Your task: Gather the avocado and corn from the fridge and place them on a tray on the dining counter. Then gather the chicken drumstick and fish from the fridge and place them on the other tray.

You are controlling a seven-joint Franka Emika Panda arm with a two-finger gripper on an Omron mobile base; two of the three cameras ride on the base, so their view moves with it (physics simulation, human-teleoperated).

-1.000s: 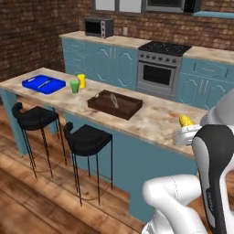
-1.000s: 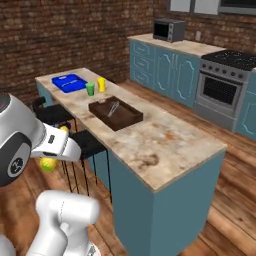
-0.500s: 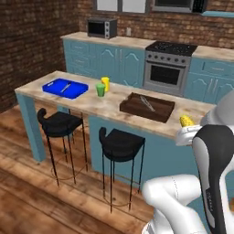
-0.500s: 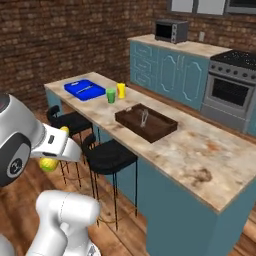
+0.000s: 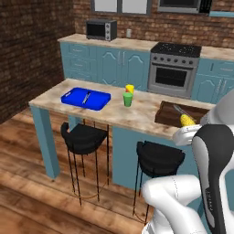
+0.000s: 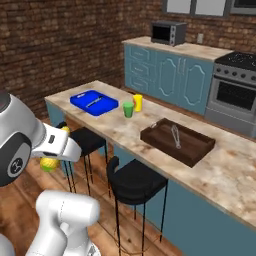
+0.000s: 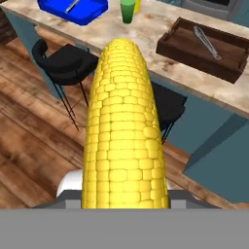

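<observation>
Two black stools [image 6: 132,180] stand against the near side of the dining counter [image 6: 220,175], blocking a low approach. On top, bare marble lies at 3 o'clock of the brown tray [image 6: 177,141]; at its 9 o'clock a green cup [image 6: 128,109], yellow cup [image 6: 137,102] and blue tray [image 6: 94,102] crowd the surface.

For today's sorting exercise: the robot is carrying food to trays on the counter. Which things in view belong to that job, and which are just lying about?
Belongs to the job:
corn, held in the gripper
blue tray
brown tray
dining counter

Just lying about:
green cup
yellow cup
stools
microwave
oven
</observation>
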